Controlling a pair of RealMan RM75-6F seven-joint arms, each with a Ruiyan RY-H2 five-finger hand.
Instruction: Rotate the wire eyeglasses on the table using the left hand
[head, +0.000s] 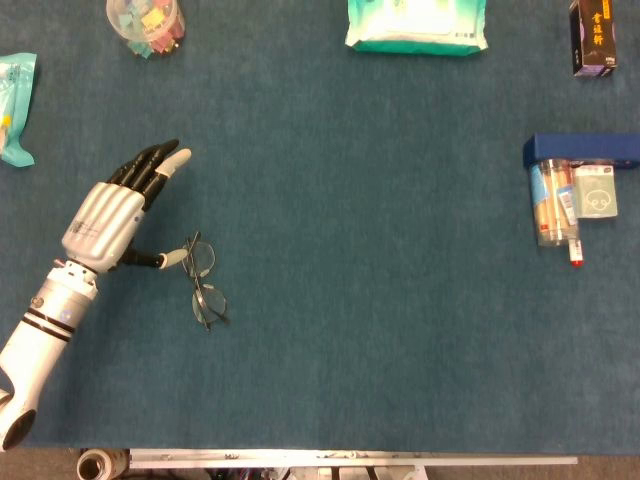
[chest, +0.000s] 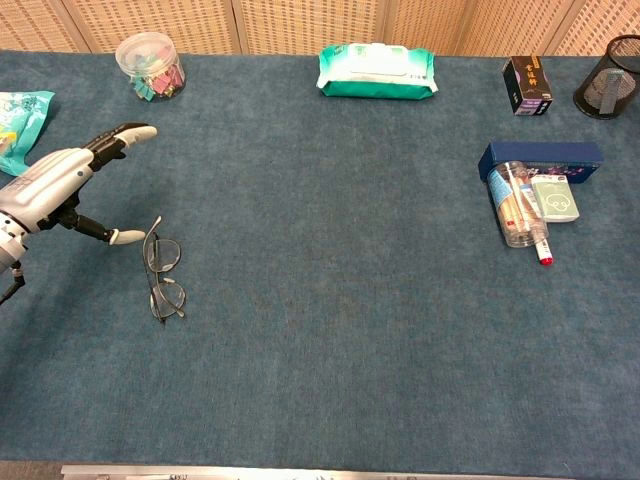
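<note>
The wire eyeglasses (head: 203, 279) (chest: 161, 271) lie folded flat on the blue table cloth at the left, lenses lined up roughly front to back. My left hand (head: 115, 214) (chest: 60, 183) hovers just to their left with its fingers stretched out toward the far side. Its thumb tip sits close beside the far lens, and I cannot tell whether it touches the frame. The hand holds nothing. My right hand shows in neither view.
A clear jar of coloured clips (head: 146, 24) and a teal packet (head: 16, 95) lie at the far left. A wet-wipes pack (chest: 377, 71) sits at the far middle. At right are a blue box (chest: 540, 156), a clear tube (chest: 515, 205), a dark box (chest: 527, 85) and a mesh cup (chest: 610, 63).
</note>
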